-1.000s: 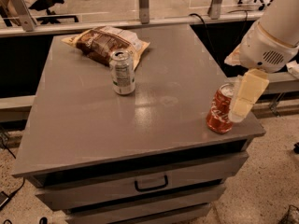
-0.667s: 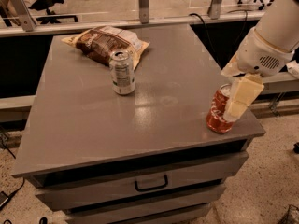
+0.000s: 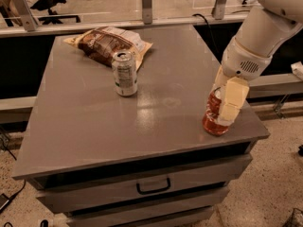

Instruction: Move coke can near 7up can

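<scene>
Coke can (image 3: 212, 121): upright at the table's (image 3: 94, 126) front right corner.
Gripper (image 3: 222, 103): straddles the coke can, one finger (image 3: 232, 100) before it and one behind, closing on it.
7up can (image 3: 125, 73): upright, well apart to the left, just beside a chip bag (image 3: 106, 44).

Coke can (image 3: 211, 121) stands at the front right corner of the table (image 3: 85, 126), and the gripper (image 3: 225, 109) is right at it, on its right side. The 7up can (image 3: 125, 74) stands well apart, to the left and further back. The chip bag (image 3: 108, 43) lies just behind it.
</scene>
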{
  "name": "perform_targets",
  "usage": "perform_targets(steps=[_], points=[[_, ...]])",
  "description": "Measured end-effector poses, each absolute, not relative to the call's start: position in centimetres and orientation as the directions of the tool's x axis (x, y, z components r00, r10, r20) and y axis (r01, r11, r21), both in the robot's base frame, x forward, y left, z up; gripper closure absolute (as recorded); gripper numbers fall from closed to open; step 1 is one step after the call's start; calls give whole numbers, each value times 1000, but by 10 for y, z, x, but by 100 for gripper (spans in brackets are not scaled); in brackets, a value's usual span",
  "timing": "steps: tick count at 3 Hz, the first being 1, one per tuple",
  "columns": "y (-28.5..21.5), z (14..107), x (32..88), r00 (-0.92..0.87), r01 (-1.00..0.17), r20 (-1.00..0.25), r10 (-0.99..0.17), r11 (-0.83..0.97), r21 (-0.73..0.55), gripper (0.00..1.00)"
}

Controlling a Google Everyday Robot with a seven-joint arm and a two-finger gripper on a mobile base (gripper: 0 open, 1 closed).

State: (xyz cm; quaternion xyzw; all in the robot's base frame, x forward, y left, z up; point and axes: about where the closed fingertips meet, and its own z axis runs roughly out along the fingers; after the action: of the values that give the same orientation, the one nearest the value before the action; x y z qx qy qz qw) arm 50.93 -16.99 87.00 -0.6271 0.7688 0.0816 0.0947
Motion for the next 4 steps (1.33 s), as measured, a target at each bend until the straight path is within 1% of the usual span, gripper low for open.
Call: perform_targets(steps=[1,2,4], points=[[-170,879,509,-195,-980,-248,-949,200,7,87],[-170,883,509,-195,-980,-248,-949,200,7,87],[-170,884,509,-195,-980,-248,-949,200,7,40]])
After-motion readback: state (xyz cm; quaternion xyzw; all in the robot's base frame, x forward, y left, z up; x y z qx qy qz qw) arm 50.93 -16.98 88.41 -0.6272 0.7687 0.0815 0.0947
